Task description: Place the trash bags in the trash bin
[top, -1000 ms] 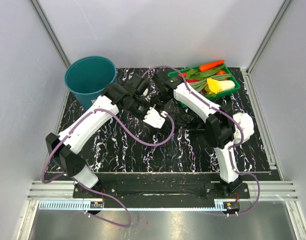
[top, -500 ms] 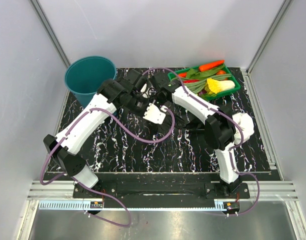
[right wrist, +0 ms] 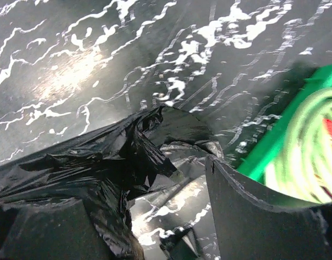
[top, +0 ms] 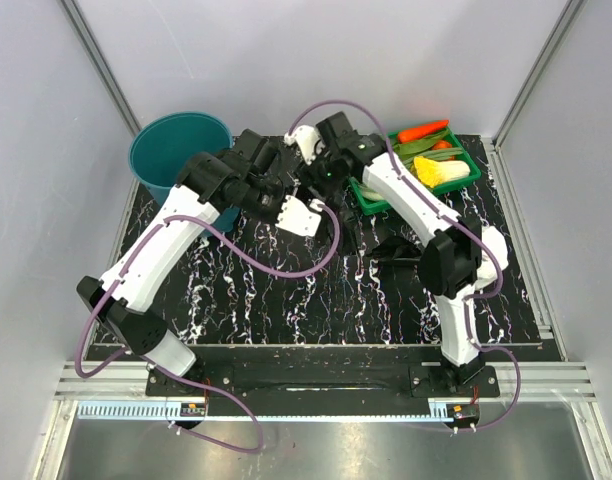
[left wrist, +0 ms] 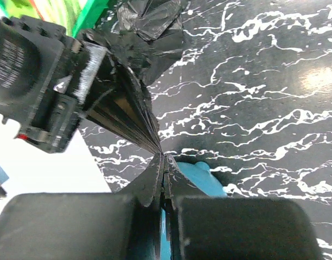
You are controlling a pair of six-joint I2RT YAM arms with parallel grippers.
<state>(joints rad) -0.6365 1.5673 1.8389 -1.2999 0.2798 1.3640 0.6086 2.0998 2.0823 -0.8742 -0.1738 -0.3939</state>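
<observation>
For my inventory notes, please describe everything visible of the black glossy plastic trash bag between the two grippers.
The black glossy plastic trash bag is thin, wrinkled film. One edge is pinched in the shut left gripper; from there it fans in taut pleats to the right gripper, draping over one finger of its parted jaws.

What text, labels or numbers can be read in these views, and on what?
Nothing reads clearly in any view.
White print on the black box-shaped housing, left wrist view: blurred, unreadable.
Small coloured stickers on the arm base plates, top view: too small to read.
Round teal plastic trash bin, glossy black plastic trash bags, green rectangular vegetable tray: no markings visible.
</observation>
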